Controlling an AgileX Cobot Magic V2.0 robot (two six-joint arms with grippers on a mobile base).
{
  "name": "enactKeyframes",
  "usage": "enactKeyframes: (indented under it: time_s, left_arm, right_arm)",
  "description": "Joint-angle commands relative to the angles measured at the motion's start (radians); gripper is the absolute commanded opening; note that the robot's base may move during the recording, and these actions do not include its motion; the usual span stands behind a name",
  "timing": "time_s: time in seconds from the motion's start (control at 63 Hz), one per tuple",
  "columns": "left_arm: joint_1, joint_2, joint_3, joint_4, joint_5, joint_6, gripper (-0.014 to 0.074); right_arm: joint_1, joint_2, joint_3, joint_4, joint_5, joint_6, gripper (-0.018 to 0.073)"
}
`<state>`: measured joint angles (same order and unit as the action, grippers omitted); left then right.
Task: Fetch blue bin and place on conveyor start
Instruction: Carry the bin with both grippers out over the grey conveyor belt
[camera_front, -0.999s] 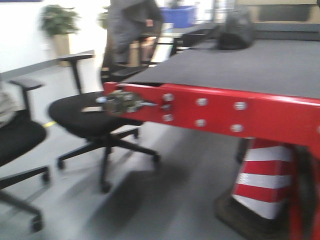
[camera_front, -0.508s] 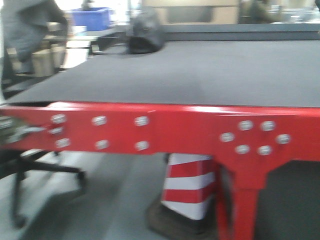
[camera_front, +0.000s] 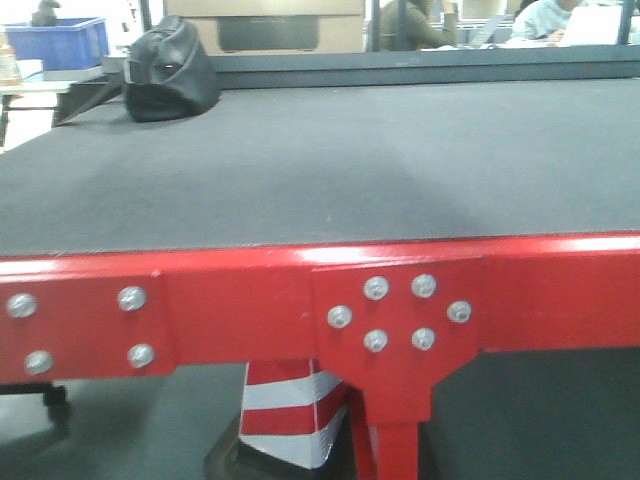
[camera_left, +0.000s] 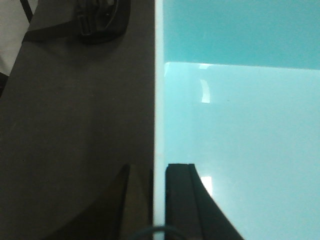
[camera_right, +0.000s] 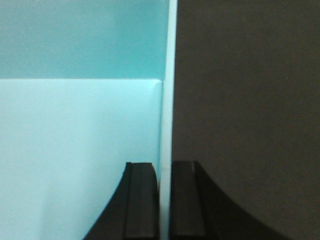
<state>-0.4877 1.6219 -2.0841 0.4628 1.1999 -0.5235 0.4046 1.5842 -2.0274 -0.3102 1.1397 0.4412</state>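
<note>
Pinching a thin wall of the light turquoise rectangular plastic bin (camera_left: 240, 125) each, the left hand (camera_left: 159, 167) and right hand (camera_right: 165, 166) hold it between them. Outside and below both hands lies the wide black textured conveyor belt (camera_front: 350, 170). I judge placing is in hand: next, lower evenly, then spread both hands.

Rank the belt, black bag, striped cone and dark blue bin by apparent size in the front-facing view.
Belt, by far largest.
Black bag and striped cone look alike; the cone is partly hidden, so no ranking.
Dark blue bin smallest, though farthest away.
</note>
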Motion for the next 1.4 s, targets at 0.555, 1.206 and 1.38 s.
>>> enactKeyframes:
  time_s: [0.555, 1.206, 1.38]
  left_arm:
    - [-0.007, -0.011, -0.011, 0.004, -0.044, -0.001, -0.0111]
    - [-0.007, -0.011, -0.011, 0.016, -0.044, -0.001, -0.0111]
    - [-0.007, -0.011, -0.011, 0.016, -0.044, -0.001, -0.0111]
  right_arm:
    - [0.008, -0.012, -0.010, 0.026, -0.041, -0.004, -0.0163]
    - [0.008, -0.012, -0.010, 0.026, -0.041, -0.004, -0.0163]
    - [0.008, -0.012, -0.010, 0.026, -0.048, -0.004, -0.0163]
